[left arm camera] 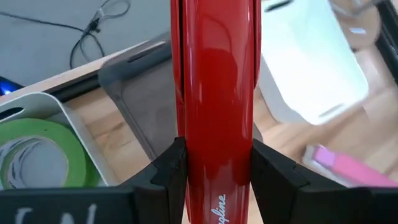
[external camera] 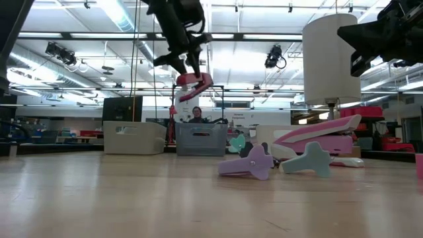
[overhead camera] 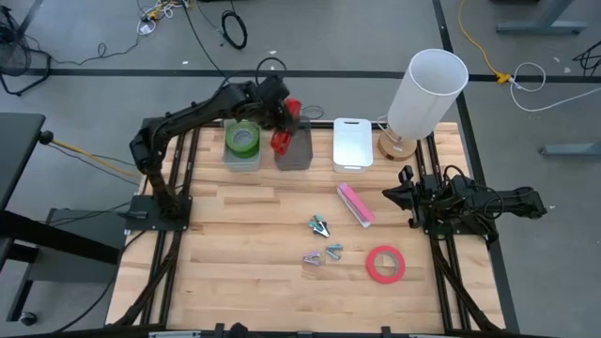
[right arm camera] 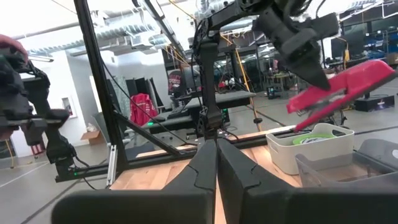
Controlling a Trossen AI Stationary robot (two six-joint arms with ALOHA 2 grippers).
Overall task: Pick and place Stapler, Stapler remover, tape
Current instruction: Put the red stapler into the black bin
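My left gripper (overhead camera: 282, 120) is shut on a red stapler (overhead camera: 285, 131) and holds it in the air above the grey bin (overhead camera: 295, 155) at the table's far edge. A green tape roll (overhead camera: 242, 139) lies in the white bin (overhead camera: 242, 161) left of it. On the table lie a pink stapler (overhead camera: 356, 204), three staple removers (overhead camera: 320, 226) (overhead camera: 333, 250) (overhead camera: 312, 260) and a red tape roll (overhead camera: 385, 264). My right gripper (overhead camera: 404, 192) waits shut at the table's right side, touching nothing. My left gripper pinches the red stapler's two long sides (left arm camera: 189, 134) between its two fingers (left arm camera: 166, 171), nearer one end. The fingers slant down from above and the stapler lies crosswise to them, sticking out on both sides. It is tilted (right arm camera: 342, 84) and lifted clear, above the grey bin.
A second white bin (overhead camera: 352, 143) stands right of the grey one, and a lamp with a tall white shade (overhead camera: 427, 89) stands at the far right corner. Bare wood shows at the table's near left (overhead camera: 235, 253).
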